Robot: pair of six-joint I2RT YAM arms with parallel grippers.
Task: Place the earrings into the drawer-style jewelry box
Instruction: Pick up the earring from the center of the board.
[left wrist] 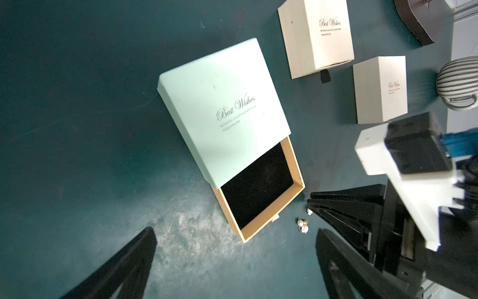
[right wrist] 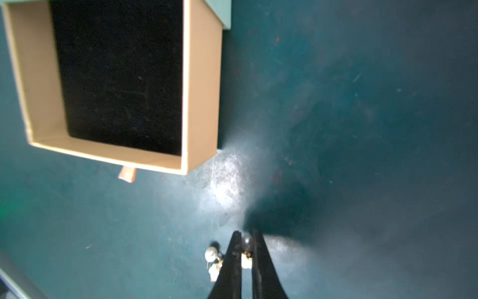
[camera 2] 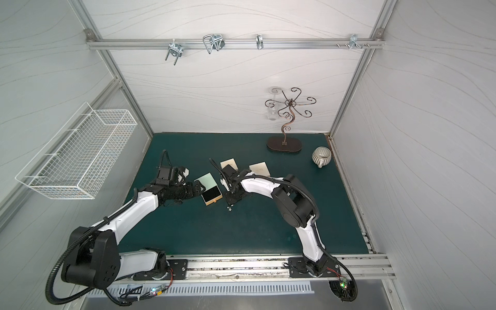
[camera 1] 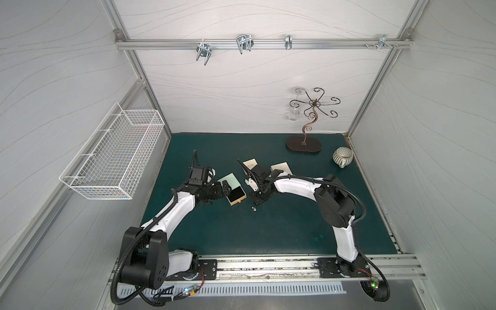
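Arms, 2: left arm (camera 1: 171, 212) and right arm (camera 1: 295, 185) reach in from the near rail, both wrists over mid-tabletop.
Left jaws: released, spread wide, empty, beside the box.
Right jaws: clenched on 1 stud (right wrist: 247, 259), tips low at the tabletop.
Drawer-style jewelry box (left wrist: 219, 108), 1: mint sleeve, tan drawer (right wrist: 199, 90) pulled out, black lining bare.
Earrings (left wrist: 302, 225), 3 in view: pearl-white, just beside the drawer's front corner. 2 lie loose and close together. 1 is in the right jaws.
Step in hand: pick of earring 1, by my reading. None is in the drawer yet.
Next move: you should lift clear without dragging the 2 neighbours, carry over the drawer wall and release low over the lining.
Enclosure: pale grey panels, aluminium frame, wire basket (camera 1: 112, 153) on the left wall.
Tabletop (camera 1: 268, 230): dark green, scuffed. It carries 2 cream boxes (left wrist: 315, 38), a jewelry stand (camera 1: 303, 145) and a striped cup (camera 1: 341, 157) at the far side.
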